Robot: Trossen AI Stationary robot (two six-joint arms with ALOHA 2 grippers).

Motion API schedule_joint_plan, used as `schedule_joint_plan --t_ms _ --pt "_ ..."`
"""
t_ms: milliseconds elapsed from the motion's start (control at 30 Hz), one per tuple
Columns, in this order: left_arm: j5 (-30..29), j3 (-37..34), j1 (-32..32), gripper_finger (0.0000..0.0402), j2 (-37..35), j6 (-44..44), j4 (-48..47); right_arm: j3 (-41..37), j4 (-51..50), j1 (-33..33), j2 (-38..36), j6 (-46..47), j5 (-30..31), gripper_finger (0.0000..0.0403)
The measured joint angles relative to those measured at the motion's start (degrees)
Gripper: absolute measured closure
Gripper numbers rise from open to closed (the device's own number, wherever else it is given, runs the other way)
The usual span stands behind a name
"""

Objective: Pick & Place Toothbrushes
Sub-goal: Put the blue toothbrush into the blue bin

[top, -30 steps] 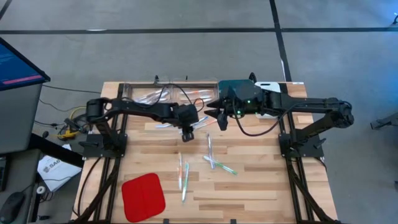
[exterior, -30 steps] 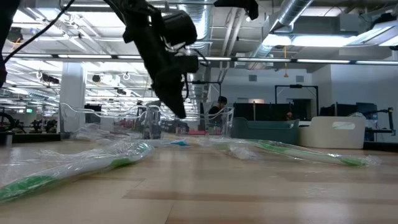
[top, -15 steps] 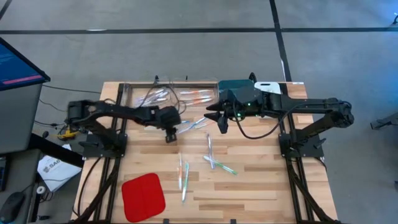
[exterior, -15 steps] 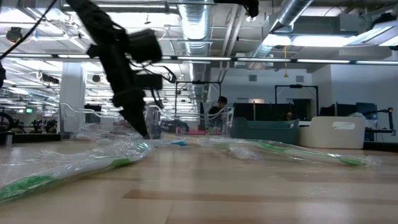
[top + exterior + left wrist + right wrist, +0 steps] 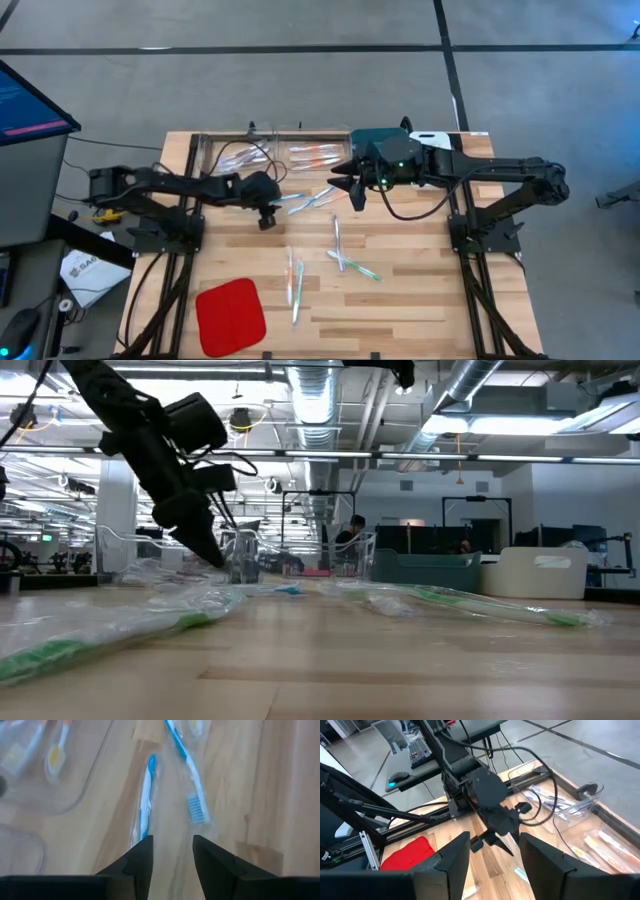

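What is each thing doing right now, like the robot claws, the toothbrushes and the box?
left claw: open, empty, above the table near two blue toothbrushes.
right claw: open, empty, hovering by the teal bin.
blue toothbrushes: wrapped, lying flat on the wood.
green toothbrushes: lying loose on the table.
clear bin: holds several toothbrushes.
red pad: flat, untouched.

You had a flat red pad lying on the wooden table at about seven o'clock. At twelve o'clock sat a clear bin, with a teal bin and a white bin toward one. Off the table at nine, a monitor glowed.
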Motion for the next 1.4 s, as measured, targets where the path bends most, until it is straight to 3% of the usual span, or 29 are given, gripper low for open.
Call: schedule_joint_plan --t_ms 233,1233,1400 --pt "-4.7 0.1 0.3 0.0270 2.5 -1.9 2.7 0.0 0.5 0.0 0.0 0.0 0.0 0.0235" --pt "0.2 0.3 4.6 0.0270 5.1 -2.0 4.1 0.0 0.7 0.0 0.0 0.0 0.0 0.0235" --pt "-1.8 0.3 1.7 0.0270 4.7 -10.4 4.2 0.0 0.7 0.0 0.0 0.0 0.0 0.0235"
